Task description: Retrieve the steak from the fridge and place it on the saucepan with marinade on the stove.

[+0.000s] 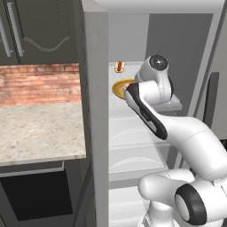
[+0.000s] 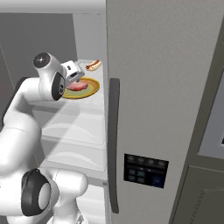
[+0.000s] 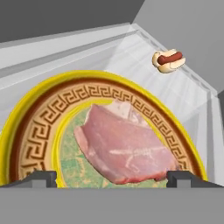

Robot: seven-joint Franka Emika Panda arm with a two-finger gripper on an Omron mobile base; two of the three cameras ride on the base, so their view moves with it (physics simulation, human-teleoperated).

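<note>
The fridge [image 2: 166, 87] stands with its left side open. On an upper glass shelf, the steak [image 3: 124, 146] lies pale pink on a round yellow-olive plate [image 3: 43, 118]. My gripper [image 3: 112, 178] is open just above the plate, its two fingertips [image 3: 41, 177] spread wide on either side of the steak's near edge. From the right base view the gripper [image 2: 75, 78] hovers over the steak [image 2: 78, 87] on the plate [image 2: 89, 89]. In the left base view the arm hides the hand, and a slice of the plate [image 1: 119, 87] shows. Saucepan, marinade and stove are out of view.
A tiny red-and-white hot dog [image 3: 168, 60] sits behind the plate, at the shelf's back [image 2: 93, 65]. Glass shelves stack below. The shut fridge door carries a dark handle [image 2: 113, 144] and dispenser panel [image 2: 145, 169]. A stone counter [image 1: 40, 128] with brick wall lies left.
</note>
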